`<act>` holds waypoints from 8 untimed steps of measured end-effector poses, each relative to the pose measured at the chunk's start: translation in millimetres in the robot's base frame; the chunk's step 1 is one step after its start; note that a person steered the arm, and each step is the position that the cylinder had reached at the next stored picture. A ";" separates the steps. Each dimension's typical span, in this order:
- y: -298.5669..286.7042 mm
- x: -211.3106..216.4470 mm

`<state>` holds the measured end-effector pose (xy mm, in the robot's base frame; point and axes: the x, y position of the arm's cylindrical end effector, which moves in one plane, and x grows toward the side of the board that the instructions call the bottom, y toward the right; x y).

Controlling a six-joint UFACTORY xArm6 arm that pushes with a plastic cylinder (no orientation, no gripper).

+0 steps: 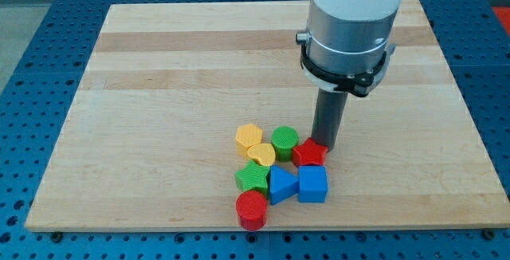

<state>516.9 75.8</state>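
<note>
Camera view: my tip stands at the upper right edge of a tight cluster of blocks, low and a little right of centre in the frame. It touches, or all but touches, the red star-shaped block; the rod hides the exact contact. The risk, as I judge it, lies in the packing. The red star presses on the blue cube below it and sits just beside the green cylinder to its left, so any shove from the tip could pass through several blocks at once and scatter them. The red cylinder and the blue cube lie near the bottom edge of the wooden board; a push toward the frame's bottom could send either one off. The star's points may also let it spin aside instead of sliding straight.

There is no hand to open or close: the arm ends in a plain rod that holds nothing and only leans against things. Further left sit the yellow hexagon, yellow heart, green star and blue triangle
</note>
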 end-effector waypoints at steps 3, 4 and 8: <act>40.4 -19.2; 54.2 26.3; 17.7 101.7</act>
<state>618.6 93.6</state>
